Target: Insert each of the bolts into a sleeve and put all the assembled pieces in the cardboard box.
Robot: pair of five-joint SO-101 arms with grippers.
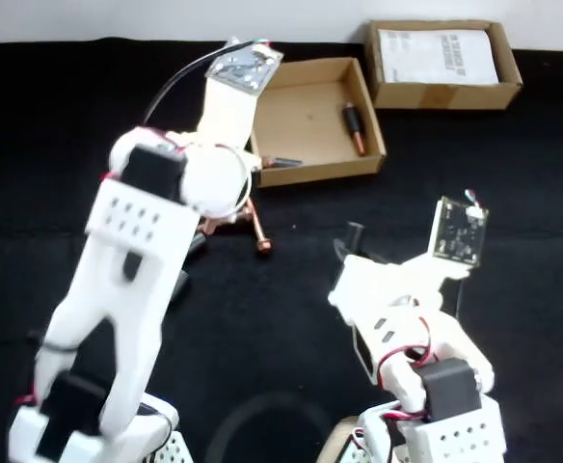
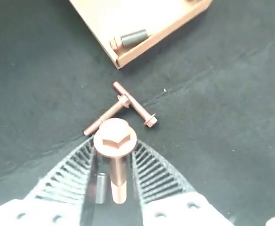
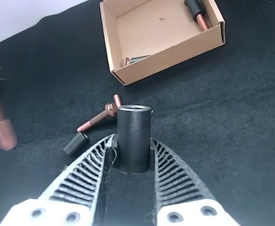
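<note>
Bolt [image 2: 117, 174] of coppery metal, with hex-flanged head and threaded shank, sits clamped in the left end effector [image 2: 115, 143]. Right end effector [image 3: 133, 140] grasps a smooth, dark cylindrical sleeve [image 3: 133, 125], upright. Two more coppery bolts [image 2: 135, 106] lie crossed on the black worktop [image 3: 231, 117] near the open cardboard box [image 3: 175, 49].

My bolt [image 2: 115, 141] is copper, my sleeve [image 3: 133, 139] dark grey, my fingers [image 2: 158, 172] grey with ribbed slats; the cardboard box [image 3: 170, 54] is tan, the cloth [image 2: 222, 117] black.
</note>
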